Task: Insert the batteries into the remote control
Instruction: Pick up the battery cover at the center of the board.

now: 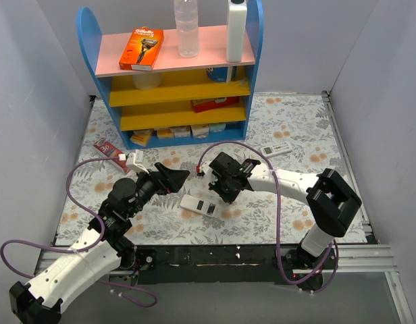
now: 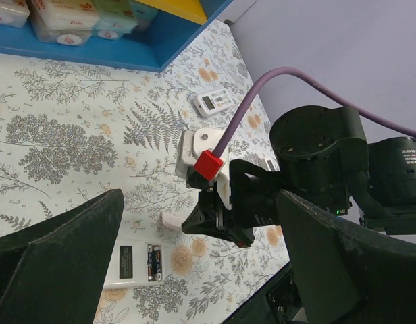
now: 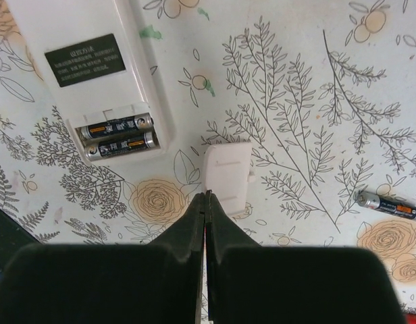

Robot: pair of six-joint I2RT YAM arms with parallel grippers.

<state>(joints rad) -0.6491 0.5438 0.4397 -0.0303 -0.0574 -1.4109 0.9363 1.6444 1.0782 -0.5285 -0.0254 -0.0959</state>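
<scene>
The remote control (image 1: 200, 206) lies face down on the floral cloth, white back up (image 3: 93, 74), with its compartment open. Two batteries (image 3: 117, 135) sit side by side inside it (image 2: 152, 262). A third battery (image 3: 387, 204) lies loose on the cloth to the right. The white compartment cover (image 3: 228, 172) lies flat beside the remote (image 2: 174, 221). My right gripper (image 3: 206, 196) is shut, its tips at the cover's near edge and nothing between them (image 1: 219, 194). My left gripper (image 1: 183, 177) hovers wide open left of it, holding nothing (image 2: 200, 196).
A blue shelf unit (image 1: 174, 74) with boxes and bottles stands at the back. Another small white remote (image 1: 275, 150) lies back right (image 2: 211, 102). A red packet (image 1: 108, 150) sits near the shelf's left foot. Purple cables loop off both arms.
</scene>
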